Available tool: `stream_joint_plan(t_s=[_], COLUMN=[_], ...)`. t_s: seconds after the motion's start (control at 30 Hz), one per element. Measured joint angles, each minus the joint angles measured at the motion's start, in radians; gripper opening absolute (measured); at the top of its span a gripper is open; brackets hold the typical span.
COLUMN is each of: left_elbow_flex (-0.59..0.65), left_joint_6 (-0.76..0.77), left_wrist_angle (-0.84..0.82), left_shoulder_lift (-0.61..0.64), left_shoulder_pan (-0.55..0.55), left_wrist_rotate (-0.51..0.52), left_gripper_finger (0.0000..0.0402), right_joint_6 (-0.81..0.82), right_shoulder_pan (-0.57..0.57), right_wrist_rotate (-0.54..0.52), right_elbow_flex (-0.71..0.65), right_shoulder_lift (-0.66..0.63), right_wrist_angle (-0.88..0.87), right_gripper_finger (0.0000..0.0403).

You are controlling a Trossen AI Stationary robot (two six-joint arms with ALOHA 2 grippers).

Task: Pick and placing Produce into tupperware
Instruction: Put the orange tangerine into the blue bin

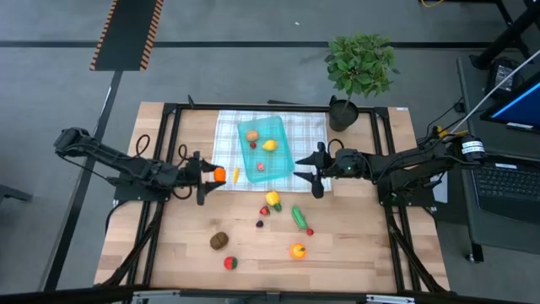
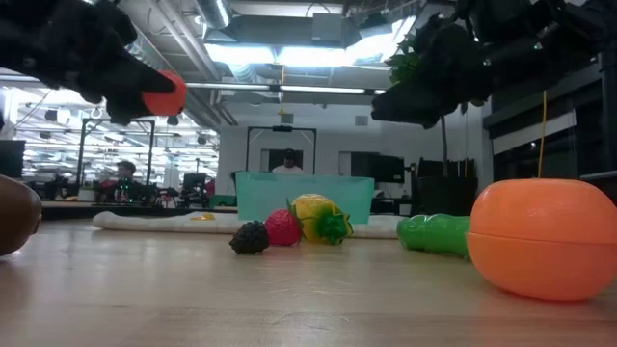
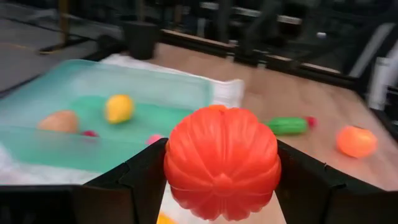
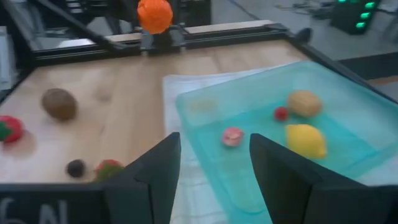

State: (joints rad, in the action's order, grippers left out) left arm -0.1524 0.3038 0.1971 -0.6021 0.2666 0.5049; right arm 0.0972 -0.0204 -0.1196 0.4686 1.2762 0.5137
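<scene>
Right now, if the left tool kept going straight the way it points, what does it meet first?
Likely the tupperware: the left tool, shut on the orange pumpkin-like fruit, points at its near wall, though raised above the table, so depth is unclear.

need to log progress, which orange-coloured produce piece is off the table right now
The ribbed orange pumpkin, clamped in the left gripper; the other orange fruit lies on the table.

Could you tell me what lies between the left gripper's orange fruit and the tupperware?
In the high view, a small yellow-orange piece on the table lies between the orange fruit and the tupperware.
</scene>
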Motion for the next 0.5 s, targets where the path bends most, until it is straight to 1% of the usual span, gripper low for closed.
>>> stream_joint_plan(t_s=[0.07,0.2,0.37,0.5], left_elbow_flex=[0.0,0.0,0.0,0.0], left_joint_6=[0.0,0.002,-0.024,-0.077], left_wrist_angle=[0.0,0.015,0.107,0.19], left_shoulder_lift=[-0.002,-0.017,-0.053,-0.119], left_shoulder_pan=[-0.028,-0.072,-0.138,-0.211], left_wrist_rotate=[0.006,-0.005,-0.095,-0.171], left_gripper_finger=[0.0239,0.0239,0.0242,0.0238], right_joint_6=[0.005,0.006,0.033,0.029], right_shoulder_pan=[0.0,0.0,0.0,-0.005], right_wrist_rotate=[-0.037,-0.048,-0.045,-0.044], right_elbow_flex=[0.0,0.0,0.0,0.0], right_shoulder_lift=[0.0,0.0,0.0,0.0], right_wrist_angle=[0.0,0.014,0.014,0.014], right_gripper_finger=[0.0195,0.0195,0.0195,0.0195])
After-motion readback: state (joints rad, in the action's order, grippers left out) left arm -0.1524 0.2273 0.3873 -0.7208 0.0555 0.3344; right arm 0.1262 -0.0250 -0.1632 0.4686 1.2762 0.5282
